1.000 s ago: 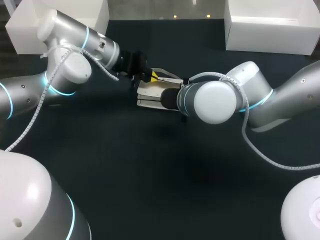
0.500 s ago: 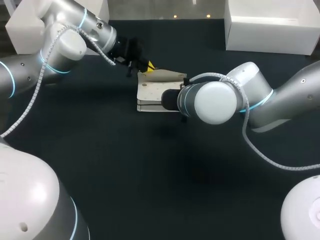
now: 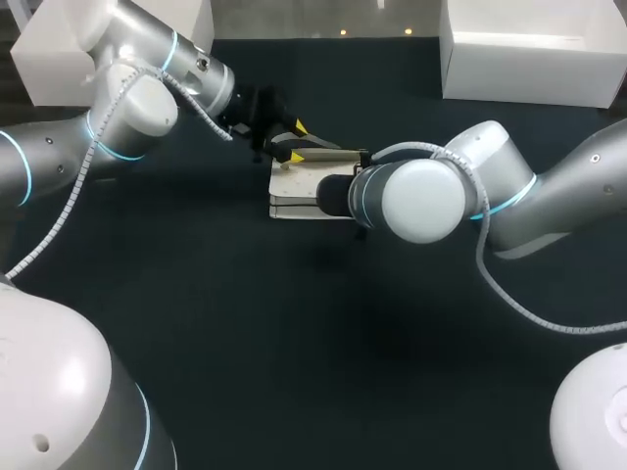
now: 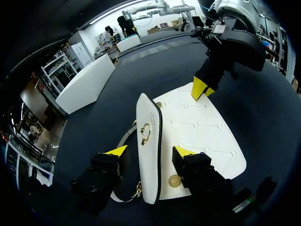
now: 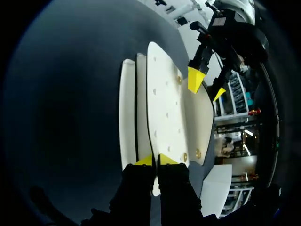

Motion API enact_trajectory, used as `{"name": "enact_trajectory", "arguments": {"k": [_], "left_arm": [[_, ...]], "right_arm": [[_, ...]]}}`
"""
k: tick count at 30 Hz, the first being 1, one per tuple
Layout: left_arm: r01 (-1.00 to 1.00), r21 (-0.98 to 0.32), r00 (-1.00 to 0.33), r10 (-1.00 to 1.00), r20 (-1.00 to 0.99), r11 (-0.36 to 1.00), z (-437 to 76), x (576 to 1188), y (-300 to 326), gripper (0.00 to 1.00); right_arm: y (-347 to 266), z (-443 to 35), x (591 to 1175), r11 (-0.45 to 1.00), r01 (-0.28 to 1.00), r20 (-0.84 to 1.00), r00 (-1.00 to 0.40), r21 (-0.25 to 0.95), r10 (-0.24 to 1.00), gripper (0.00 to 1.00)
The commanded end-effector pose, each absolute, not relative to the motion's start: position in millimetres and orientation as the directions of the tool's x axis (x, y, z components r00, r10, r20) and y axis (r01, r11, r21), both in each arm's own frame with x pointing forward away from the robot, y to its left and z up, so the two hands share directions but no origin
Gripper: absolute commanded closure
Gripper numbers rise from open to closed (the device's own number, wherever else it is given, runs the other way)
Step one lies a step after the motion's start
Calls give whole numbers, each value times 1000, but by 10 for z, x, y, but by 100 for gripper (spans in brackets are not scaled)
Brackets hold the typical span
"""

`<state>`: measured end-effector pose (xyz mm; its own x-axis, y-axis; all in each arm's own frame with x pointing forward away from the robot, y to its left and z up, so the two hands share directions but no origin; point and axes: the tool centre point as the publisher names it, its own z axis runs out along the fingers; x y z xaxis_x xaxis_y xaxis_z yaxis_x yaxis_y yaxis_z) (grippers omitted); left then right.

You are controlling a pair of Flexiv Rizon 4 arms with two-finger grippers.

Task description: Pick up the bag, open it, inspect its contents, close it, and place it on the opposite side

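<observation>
Your left gripper (image 4: 149,151) stands released. Its two yellow tips are apart, and the raised flap (image 4: 149,113) of the bag (image 4: 202,136) stands between them. One finger is just beside the flap, but I cannot see that either of them presses it. The gold clasp (image 4: 146,134) on the flap sits just ahead of the tips. A grey strap with small gold fittings (image 4: 138,190) hangs at the flap's near end, under the gripper.

Your right gripper (image 5: 156,160) is clenched on the opposite edge of the bag. Its tips are almost together, and a thin white panel of the bag passes between them. In the head view this gripper is hidden behind the right arm (image 3: 421,201).

The bag is white and quilted, with small gold studs. It lies flat on the dark table (image 3: 294,333), in the far middle part, between the two arms. The left arm (image 3: 127,108) comes in from the left side. A white box (image 3: 529,59) stands at the far right corner, well apart from the bag, and a second white box (image 3: 39,73) at the far left.
</observation>
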<state>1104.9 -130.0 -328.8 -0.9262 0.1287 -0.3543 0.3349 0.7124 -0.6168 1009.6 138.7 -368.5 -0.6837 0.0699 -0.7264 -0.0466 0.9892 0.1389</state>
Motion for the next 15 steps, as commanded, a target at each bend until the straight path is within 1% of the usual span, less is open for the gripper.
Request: {"name": "enact_trajectory", "arguments": {"k": [1, 2, 4, 5, 8, 11, 15], "left_arm": [[325, -615, -926, 108, -363, 719, -3395, 11097, -1388, 35], [320, -609, -925, 102, -366, 725, -3411, 11121, -1397, 37], [304, -612, -930, 87, -357, 730, -3444, 11186, -1412, 45], [295, -613, -933, 82, -351, 733, -3455, 11211, -1417, 47], [265, -617, -943, 66, -326, 741, -3492, 11276, -1427, 52], [252, -615, -946, 57, -319, 747, -3516, 11328, -1432, 54], [240, -609, -949, 51, -310, 756, -3534, 11362, -1433, 61]], "right_arm": [[1362, -3728, 10077, 987, -57, -805, -586, 148, 87, 100], [1362, -3728, 10077, 987, -57, -805, -586, 148, 87, 100], [1362, -3728, 10077, 987, -57, -805, -586, 148, 87, 100], [1362, -3728, 10077, 987, -57, -805, -586, 148, 87, 100], [1362, -3728, 10077, 987, -57, -805, -586, 148, 87, 100], [1362, -3728, 10077, 987, -57, -805, -586, 148, 87, 100], [1362, -3728, 10077, 987, -57, -805, -586, 148, 87, 100]]}}
